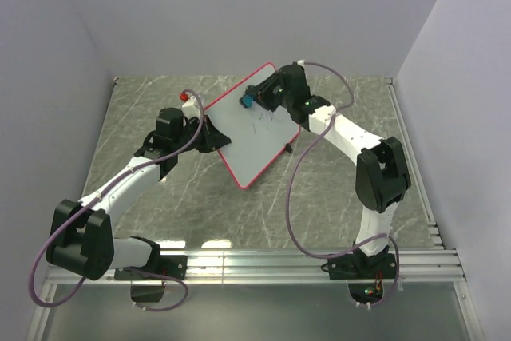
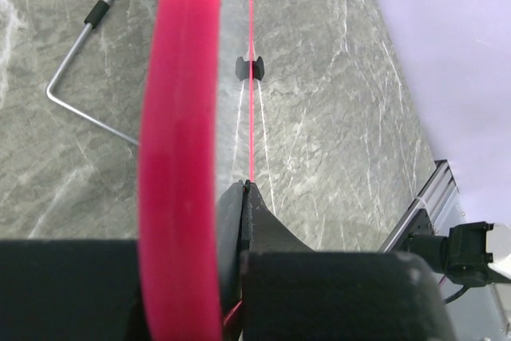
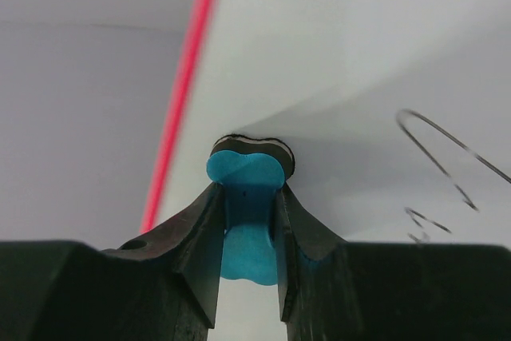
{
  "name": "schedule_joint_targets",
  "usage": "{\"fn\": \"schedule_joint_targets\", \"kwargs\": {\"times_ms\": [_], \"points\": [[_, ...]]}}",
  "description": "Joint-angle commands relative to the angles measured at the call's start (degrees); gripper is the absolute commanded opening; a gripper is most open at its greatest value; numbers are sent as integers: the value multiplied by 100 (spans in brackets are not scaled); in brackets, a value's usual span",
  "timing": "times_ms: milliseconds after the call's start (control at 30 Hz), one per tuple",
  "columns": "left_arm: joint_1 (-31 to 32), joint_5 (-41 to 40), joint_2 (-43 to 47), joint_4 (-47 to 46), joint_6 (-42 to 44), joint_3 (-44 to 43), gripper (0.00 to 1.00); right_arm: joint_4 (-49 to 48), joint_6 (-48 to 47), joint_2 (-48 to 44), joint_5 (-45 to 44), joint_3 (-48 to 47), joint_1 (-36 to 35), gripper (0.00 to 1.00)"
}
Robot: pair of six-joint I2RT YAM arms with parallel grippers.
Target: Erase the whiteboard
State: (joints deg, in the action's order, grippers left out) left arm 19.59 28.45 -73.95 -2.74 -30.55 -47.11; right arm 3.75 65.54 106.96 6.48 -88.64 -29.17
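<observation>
Hanging tilted above the grey marbled desk in the top view, the red-framed white rectangular whiteboard runs lengthwise diagonally from near left to far right, with its footed edge facing near right. The left wrist view shows the left gripper clamping the frame edge-on. The right wrist view shows the right gripper pinching a blue eraser against the white face beside black scribbles.

Small rectangular white whiteboard with thin red-pink frame, rounded corners, turned diagonally, face tilted up, few black pen marks on it.
</observation>
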Motion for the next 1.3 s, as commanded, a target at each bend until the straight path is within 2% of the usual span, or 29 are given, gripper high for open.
{"fn": "schedule_joint_targets", "kwargs": {"times_ms": [0, 233, 333, 433, 600, 933, 967, 1067, 1133, 1267], "points": [[247, 926, -75, 1312, 277, 220, 0, -22, 3, -297, 46, 635, -124, 0], [247, 970, -119, 1268, 295, 238, 0, -366, -137, -1247, -50, 3182, -229, 0], [255, 987, -137, 1241, 277, 255, 0, -392, -129, -1467, -42, 4000, -230, 0], [247, 987, -146, 1259, 295, 255, 0, -533, -216, -1494, -50, 4285, -221, 0], [255, 979, -102, 1259, 295, 273, 0, -191, -375, -1388, -164, 3645, -230, 0], [247, 900, -31, 1259, 295, 264, 0, 275, 179, -853, -296, 1193, -309, 0], [247, 891, -31, 1250, 295, 255, 0, 397, 187, -800, -392, 1017, -326, 0], [247, 864, -23, 1241, 304, 247, 0, 1688, 293, -492, -1078, 42, -432, 0], [247, 847, 4, 1241, 304, 246, 0, 1674, 406, -448, -1149, -75, -458, 0], [255, 838, 56, 1241, 312, 246, 0, 1050, 776, -404, -1000, 58, -484, 0]]}}
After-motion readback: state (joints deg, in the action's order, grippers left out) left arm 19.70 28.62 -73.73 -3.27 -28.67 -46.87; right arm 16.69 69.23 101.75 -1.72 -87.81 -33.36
